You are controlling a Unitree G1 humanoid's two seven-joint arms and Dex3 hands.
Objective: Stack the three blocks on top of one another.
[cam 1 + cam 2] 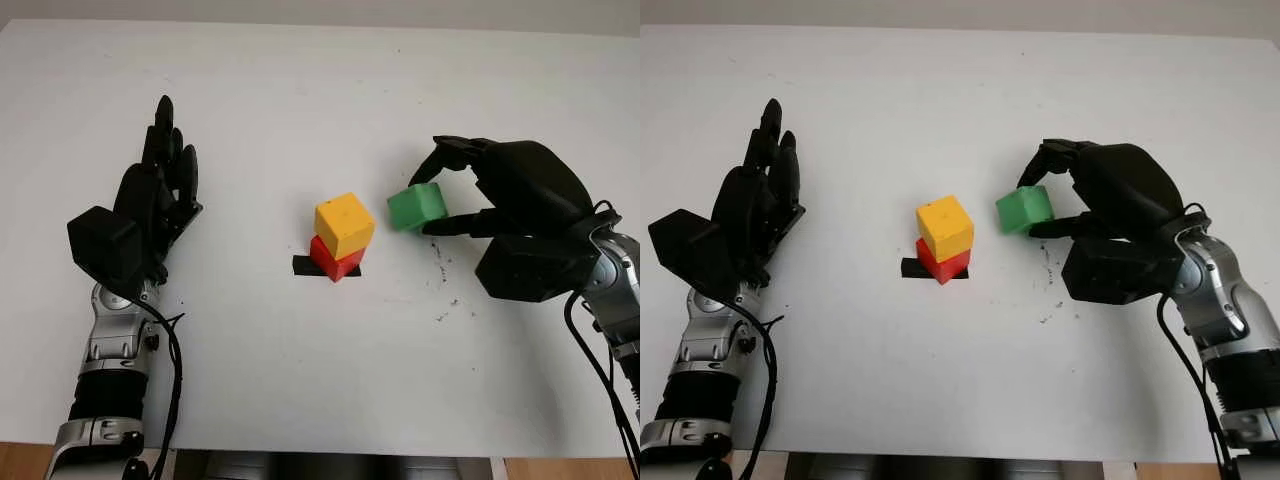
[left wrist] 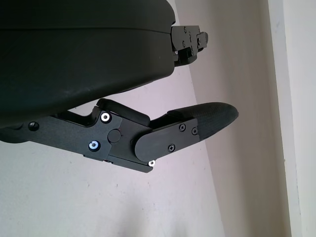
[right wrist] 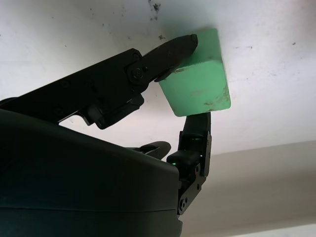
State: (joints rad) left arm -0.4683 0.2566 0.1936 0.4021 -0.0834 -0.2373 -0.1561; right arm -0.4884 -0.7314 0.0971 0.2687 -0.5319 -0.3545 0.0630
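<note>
While a matte white worktop (image 1: 300, 380) stretches back to a pale wall, 2 smooth, hard-edged cubes stand stacked at its middle: a yellow block (image 1: 344, 225) sits slightly askew on a red block (image 1: 334, 259), which rests on a short strip of black tape (image 1: 304, 266). Small dark scuffs (image 1: 442, 275) fleck the surface to the right of the stack, and a sliver of wood floor (image 1: 25, 460) shows past the near edge. The right hand (image 1: 520, 215), a glossy black shell with jointed fingers (image 3: 175, 49), pinches a green block (image 1: 417, 206) just right of the yellow one, apart from it and tilted; it is held up off the surface. The left hand (image 1: 150, 205) is open, well left of the stack, holding nothing.
</note>
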